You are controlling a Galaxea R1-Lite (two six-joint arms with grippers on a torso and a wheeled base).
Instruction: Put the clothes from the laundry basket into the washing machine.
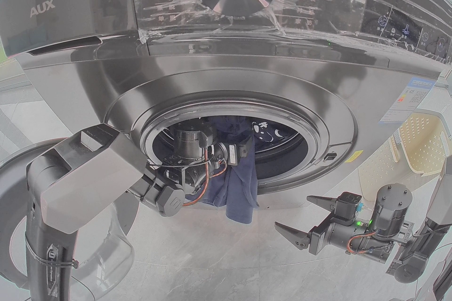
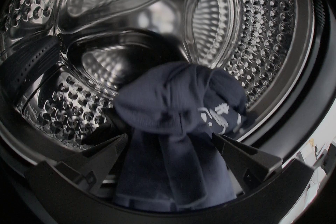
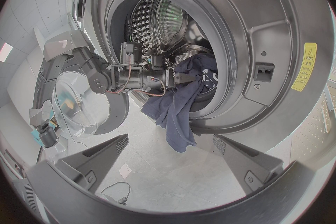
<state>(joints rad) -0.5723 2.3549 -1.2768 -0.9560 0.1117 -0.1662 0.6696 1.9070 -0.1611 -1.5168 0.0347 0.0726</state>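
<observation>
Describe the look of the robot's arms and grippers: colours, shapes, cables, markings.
The left arm has a boxy light-grey shell over black joints, a cable tie round its lower link. Both wrists are black cylinders with orange cables looped alongside. The left gripper and right gripper have black wedge-shaped fingers tapering to points. A small green light glows by the right wrist.

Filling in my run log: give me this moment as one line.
left gripper: open at mouth of drum | garment: partly in drum, rest hanging over rim | right gripper: open, empty, outside washer
</observation>
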